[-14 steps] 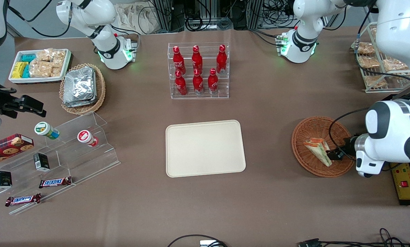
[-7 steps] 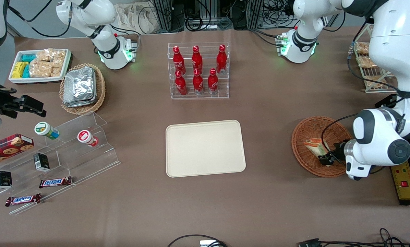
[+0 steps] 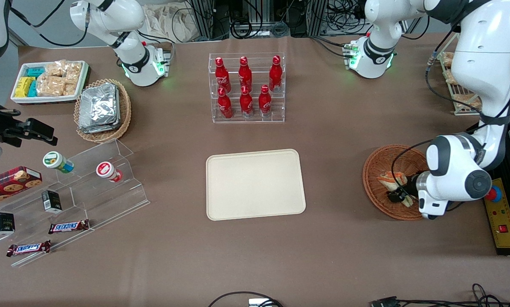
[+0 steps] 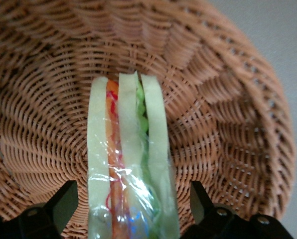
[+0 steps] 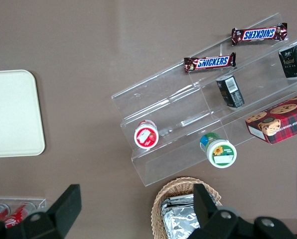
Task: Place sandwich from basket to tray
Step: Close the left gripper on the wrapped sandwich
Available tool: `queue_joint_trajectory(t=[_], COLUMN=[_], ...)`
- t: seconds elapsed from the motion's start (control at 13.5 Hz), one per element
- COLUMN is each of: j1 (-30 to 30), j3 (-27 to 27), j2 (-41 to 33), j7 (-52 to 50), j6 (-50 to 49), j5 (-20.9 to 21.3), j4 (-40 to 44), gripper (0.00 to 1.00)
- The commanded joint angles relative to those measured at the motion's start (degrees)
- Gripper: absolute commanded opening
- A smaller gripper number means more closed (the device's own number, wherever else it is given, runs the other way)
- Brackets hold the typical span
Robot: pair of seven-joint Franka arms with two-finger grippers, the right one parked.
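hand [image 4: 133, 209] spread open astride basket's [image 4: 228, 99] sandwich [image 4: 131, 164].

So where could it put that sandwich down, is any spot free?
The cream tray is bare, with open tabletop all round it. The basket is crowded: the gripper, fingers open, straddles the sandwich there.

Six red bottles [image 3: 246, 87] stand in the rack; two Snickers bars [image 3: 69, 226], two small dark boxes [image 3: 51, 201], two wicker baskets [image 3: 372, 179] and one sandwich [image 3: 392, 180] are present.
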Motion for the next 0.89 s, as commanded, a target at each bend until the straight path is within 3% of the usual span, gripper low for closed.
queue_joint_trajectory(t=[0.0, 0.07, 0.22, 0.37, 0.44, 0.81], j1=[-0.34, -0.34, -0.34, -0.34, -0.34, -0.26], j3=[0.12, 0.12, 0.12, 0.04, 0.04, -1.45], j2=[-1.34, -1.51, -2.21, -2.74, -3.09, -9.42], j7=[-1.67, -1.93, -2.03, -2.03, -2.11, -1.59], j6=[0.94, 0.85, 0.59, 0.32, -0.11, -12.03], j5=[-0.64, -0.64, -0.64, -0.56, -0.56, -0.56], j4=[-2.12, -2.48, -2.74, -2.74, -2.57, 3.03], gripper=[0.97, 0.86, 0.48, 0.21, 0.14, 0.13])
